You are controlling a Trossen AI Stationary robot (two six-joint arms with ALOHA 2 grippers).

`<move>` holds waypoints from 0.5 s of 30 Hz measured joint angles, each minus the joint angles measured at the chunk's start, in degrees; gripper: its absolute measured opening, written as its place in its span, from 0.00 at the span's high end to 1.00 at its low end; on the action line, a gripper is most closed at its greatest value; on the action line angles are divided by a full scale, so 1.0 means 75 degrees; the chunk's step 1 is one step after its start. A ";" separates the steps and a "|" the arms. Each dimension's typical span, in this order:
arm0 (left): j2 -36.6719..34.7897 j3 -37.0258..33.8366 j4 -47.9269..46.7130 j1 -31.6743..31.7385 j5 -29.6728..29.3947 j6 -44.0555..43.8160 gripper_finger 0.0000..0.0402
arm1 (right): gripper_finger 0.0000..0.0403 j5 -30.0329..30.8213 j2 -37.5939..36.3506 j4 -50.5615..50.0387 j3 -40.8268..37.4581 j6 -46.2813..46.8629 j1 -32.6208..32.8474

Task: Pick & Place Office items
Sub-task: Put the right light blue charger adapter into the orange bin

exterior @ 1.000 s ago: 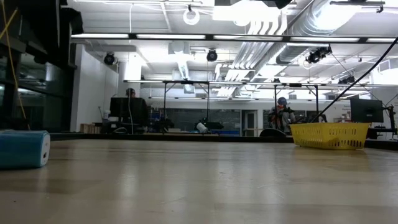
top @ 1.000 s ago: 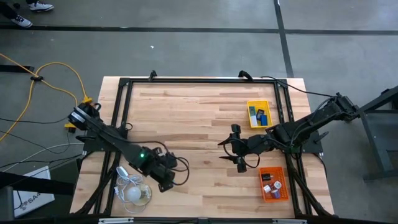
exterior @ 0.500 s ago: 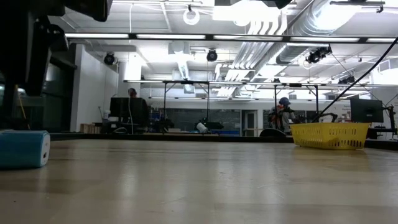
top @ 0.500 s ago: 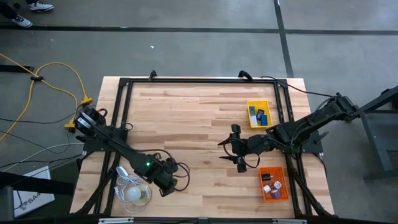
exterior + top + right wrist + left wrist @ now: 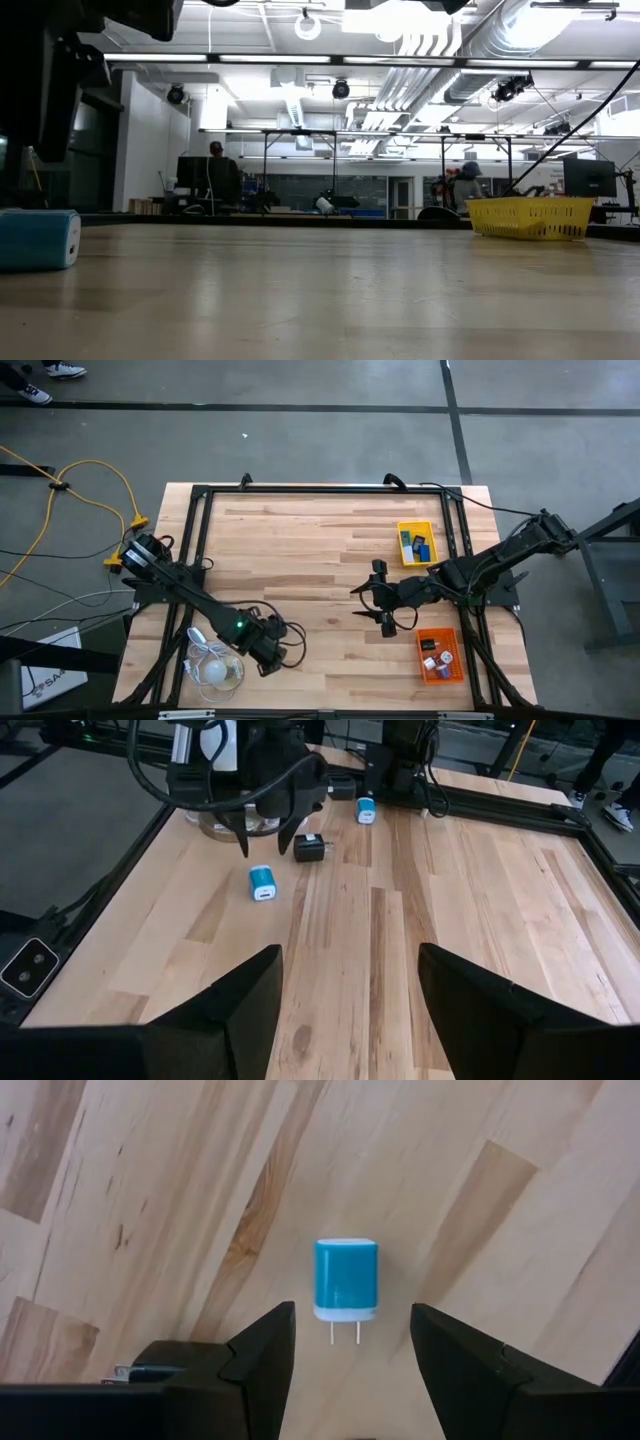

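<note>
Your left tool [image 5: 350, 1342] hangs over the near-left part of the bench [image 5: 320, 550], its fingers [image 5: 262, 1350] spread apart and holding nothing; in the left wrist view a blue charger plug [image 5: 346, 1285] lies flat on the wood between and just beyond the fingertips, prongs pointing back toward the tool, not touched by either finger. The right wrist view shows that same blue charger plug [image 5: 262, 883] on the boards under the left tool [image 5: 272, 825], with a black charger plug [image 5: 310, 847] just beside it and a second small blue piece [image 5: 365, 811] farther off by the frame. Your right tool [image 5: 385, 600] waits above the middle-right of the bench, released and empty. Near it, the yellow tray [image 5: 416, 543] holds a few blue and dark pieces, and the orange tray [image 5: 440, 657] at the near-right edge holds white, black and blue pieces. A white bulb-like thing with a coiled cord [image 5: 215, 668] sits at the near-left corner, close to the left arm. In the low view the blue charger plug [image 5: 38, 239] rests on the bench at the far left.
</note>
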 joint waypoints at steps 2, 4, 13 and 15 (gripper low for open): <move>0.0076 0.0000 0.0084 0.0000 0.0004 -0.0003 0.52 | 0.45 0.0001 0.0001 0.0003 0.0000 -0.0001 0.0002; 0.0182 0.0000 0.0111 0.0003 0.0021 -0.0002 0.52 | 0.45 0.0003 0.0002 -0.0001 -0.0003 0.0002 -0.0001; 0.0694 0.0000 0.0541 0.0003 0.0266 -0.0035 0.52 | 0.45 0.0003 0.0002 0.0060 -0.0003 0.0000 0.0002; 0.0747 -0.0001 0.0536 0.0003 0.0241 -0.0035 0.52 | 0.45 0.0003 0.0002 0.0064 -0.0003 0.0002 0.0001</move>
